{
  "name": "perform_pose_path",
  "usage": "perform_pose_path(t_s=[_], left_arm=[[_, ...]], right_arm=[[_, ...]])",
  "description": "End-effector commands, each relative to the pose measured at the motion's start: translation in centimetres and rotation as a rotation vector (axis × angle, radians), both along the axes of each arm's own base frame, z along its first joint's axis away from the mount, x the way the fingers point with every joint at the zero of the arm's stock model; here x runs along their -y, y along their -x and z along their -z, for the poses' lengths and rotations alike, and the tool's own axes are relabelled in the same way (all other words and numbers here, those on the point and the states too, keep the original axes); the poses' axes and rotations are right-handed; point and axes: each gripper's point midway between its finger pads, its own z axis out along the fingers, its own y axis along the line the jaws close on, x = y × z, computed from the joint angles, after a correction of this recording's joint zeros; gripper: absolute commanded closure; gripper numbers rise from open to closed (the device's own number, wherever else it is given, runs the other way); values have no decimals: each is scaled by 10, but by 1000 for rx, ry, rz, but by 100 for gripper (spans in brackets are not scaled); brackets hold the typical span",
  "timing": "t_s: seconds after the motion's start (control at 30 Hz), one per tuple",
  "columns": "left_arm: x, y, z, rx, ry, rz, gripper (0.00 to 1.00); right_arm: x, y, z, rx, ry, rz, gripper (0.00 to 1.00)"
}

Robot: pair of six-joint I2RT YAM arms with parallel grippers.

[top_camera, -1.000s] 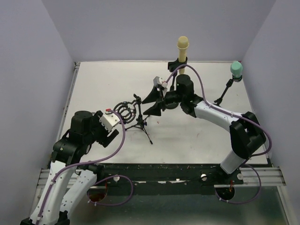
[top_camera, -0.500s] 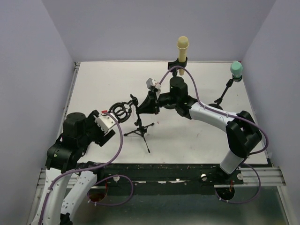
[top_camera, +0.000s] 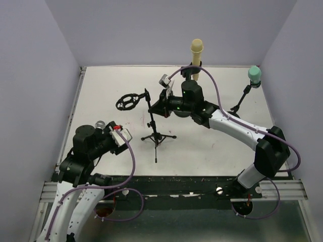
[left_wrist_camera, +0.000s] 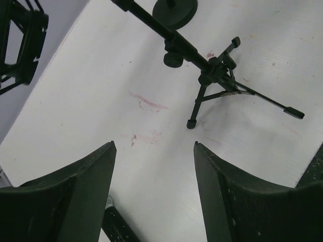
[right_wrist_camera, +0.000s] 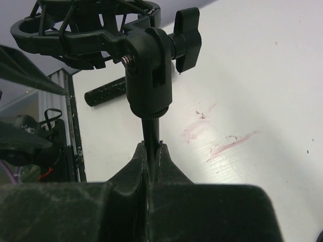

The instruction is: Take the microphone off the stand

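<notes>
A black tripod stand [top_camera: 156, 137] is at mid-table, its empty shock mount [top_camera: 126, 102] held out to the left. My right gripper [top_camera: 154, 107] is shut on the stand's pole [right_wrist_camera: 151, 128], just under the shock mount [right_wrist_camera: 86, 30]. The black microphone [right_wrist_camera: 106, 91] lies flat on the table, clear of the mount. Its silver head [top_camera: 99, 124] shows beside my left wrist. My left gripper [left_wrist_camera: 154, 146] hovers open over the table, nothing between its fingers. The microphone [left_wrist_camera: 116, 224] lies below its left finger. The stand [left_wrist_camera: 212, 73] is ahead of it.
A yellow microphone [top_camera: 197, 50] stands in a holder at the back wall, partly behind my right arm. A teal microphone [top_camera: 255, 74] on a small stand is at the back right. Red smears [left_wrist_camera: 149, 103] mark the white tabletop. Walls close in on three sides.
My right gripper shut on the stand's pole and moved the stand, swinging the shock mount up and to the left. My left arm rose a little and moved slightly toward the back right.
</notes>
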Motion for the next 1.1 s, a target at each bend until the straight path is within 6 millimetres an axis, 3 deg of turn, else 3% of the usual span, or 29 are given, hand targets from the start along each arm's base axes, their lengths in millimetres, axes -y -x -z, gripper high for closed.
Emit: perform_pose_path(t_s=[0.0,0.13,0.37,0.5,0.77,0.87,0.93,1.07], left_arm=[[29,-30,-23,196,30,125,31],[49,-48,-9,207,-4,209,35],[75,-69,9,160,-4,280,36],[86,-81,8,72,34,278,39],[94,-94,32,-32,33,242,45],[99,-99,35,-56,40,222,41],[100,-105,36,-77,50,186,33],[102,-116,37,-103,57,149,35]], right_arm=[[6,-28,-2,-108,31,221,99],[13,-46,9,-152,106,332,99],[7,-43,19,-115,142,257,99],[4,-46,21,-99,133,251,99],[9,-54,25,-115,133,318,99],[9,-54,25,-115,136,319,99],[9,-54,24,-111,130,318,99],[10,-53,25,-108,124,320,99]])
